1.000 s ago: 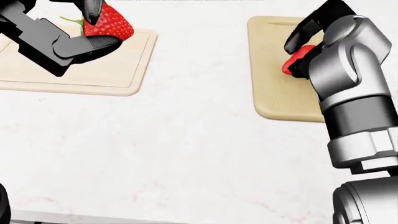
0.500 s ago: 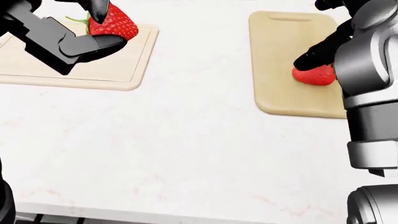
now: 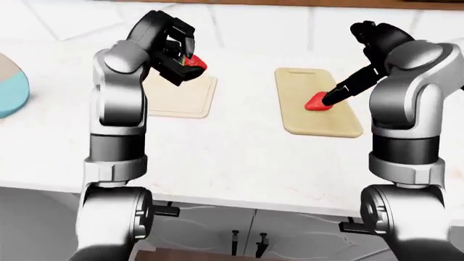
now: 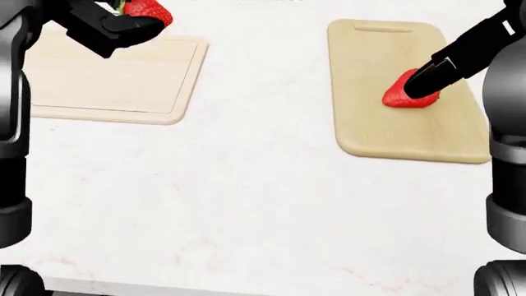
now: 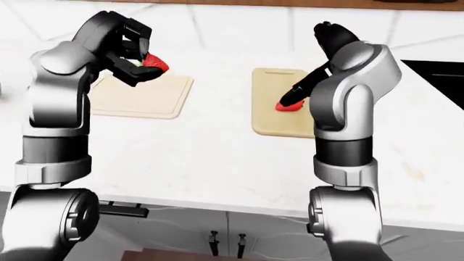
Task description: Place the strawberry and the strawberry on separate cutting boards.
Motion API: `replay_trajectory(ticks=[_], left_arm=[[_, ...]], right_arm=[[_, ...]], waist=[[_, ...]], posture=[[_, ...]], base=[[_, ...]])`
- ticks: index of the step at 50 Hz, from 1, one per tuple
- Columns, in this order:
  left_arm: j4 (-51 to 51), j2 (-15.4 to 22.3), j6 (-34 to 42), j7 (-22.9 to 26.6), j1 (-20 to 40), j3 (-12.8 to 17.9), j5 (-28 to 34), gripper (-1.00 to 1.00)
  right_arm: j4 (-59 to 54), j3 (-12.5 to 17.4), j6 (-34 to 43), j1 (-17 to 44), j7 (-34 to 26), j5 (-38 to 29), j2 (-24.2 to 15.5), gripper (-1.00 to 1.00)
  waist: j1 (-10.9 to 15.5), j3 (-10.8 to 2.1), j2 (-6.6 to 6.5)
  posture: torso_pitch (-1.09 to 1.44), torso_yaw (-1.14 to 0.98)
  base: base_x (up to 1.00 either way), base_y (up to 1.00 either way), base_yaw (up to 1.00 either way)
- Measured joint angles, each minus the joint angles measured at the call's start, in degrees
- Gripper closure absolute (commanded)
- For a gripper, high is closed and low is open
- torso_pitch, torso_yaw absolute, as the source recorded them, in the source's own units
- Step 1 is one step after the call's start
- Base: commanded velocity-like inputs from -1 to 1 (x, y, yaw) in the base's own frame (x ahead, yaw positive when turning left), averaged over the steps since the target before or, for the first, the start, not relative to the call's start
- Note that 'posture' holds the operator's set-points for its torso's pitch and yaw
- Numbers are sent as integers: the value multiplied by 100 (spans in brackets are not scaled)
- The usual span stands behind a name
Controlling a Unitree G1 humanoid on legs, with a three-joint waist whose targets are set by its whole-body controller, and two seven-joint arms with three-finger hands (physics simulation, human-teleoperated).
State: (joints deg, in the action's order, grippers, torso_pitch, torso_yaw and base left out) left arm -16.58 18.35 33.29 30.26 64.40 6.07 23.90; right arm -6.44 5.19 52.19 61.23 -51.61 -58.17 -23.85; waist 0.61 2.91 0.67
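**One strawberry down, one in the air**

The right strawberry (image 4: 404,92) lies on the right cutting board (image 4: 386,132), near the middle of it. The right hand (image 3: 363,76) is spread open above it: one dark finger (image 4: 448,65) reaches down to the berry's upper side and appears to touch it, but nothing closes round the fruit.

The left strawberry (image 3: 193,63) is clenched in the left hand (image 3: 174,51), green cap turned towards the palm. In the eye views it hangs over the far right corner of the left cutting board (image 4: 106,80); how high above the wood it is held cannot be told. That board carries nothing yet.

As a judgement, both berries are light, soft and easily bruised, with a tapered, slightly slick skin that can squirt out of a hard pinch. The safest hold is across the broad shoulders near the cap, fingers (image 4: 123,28) on opposite sides, with only enough pressure to keep it from slipping. Being rounded, a berry may roll when let go, so a low release on its flatter side suits it.

The white surface (image 4: 246,203) holds both boards well apart. A pale blue bowl (image 3: 11,87) sits at the left edge of the left-eye view; its contents cannot be seen.
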Motion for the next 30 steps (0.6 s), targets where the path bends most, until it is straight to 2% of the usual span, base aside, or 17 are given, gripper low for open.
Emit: replay_trajectory(ticks=[7,17,22,30], left_arm=[[-1963,115,-953,-752,339,-23,-366,100],[-4256,140,-2132,-1658,908,-78,-516,100],[-4845,155,-2420,-1889,945,-95,-515,100],[-5213,124,-2483,-2033,1037,-136,-459,100]], right_arm=[[-53,-22,-16,93,38,33,52,-100],[-89,-67,-44,121,122,32,132,-100],[-104,-58,-77,77,158,52,160,-100],[-175,-102,-60,130,182,52,229,-100]], waist=[[-17,-8,-19],[-27,-68,-24],[-44,-68,-35],[-56,-69,-54]], posture=[[0,0],[0,0],[0,0],[0,0]], base=[[0,0,0],[0,0,0],[0,0,0],[0,0,0]])
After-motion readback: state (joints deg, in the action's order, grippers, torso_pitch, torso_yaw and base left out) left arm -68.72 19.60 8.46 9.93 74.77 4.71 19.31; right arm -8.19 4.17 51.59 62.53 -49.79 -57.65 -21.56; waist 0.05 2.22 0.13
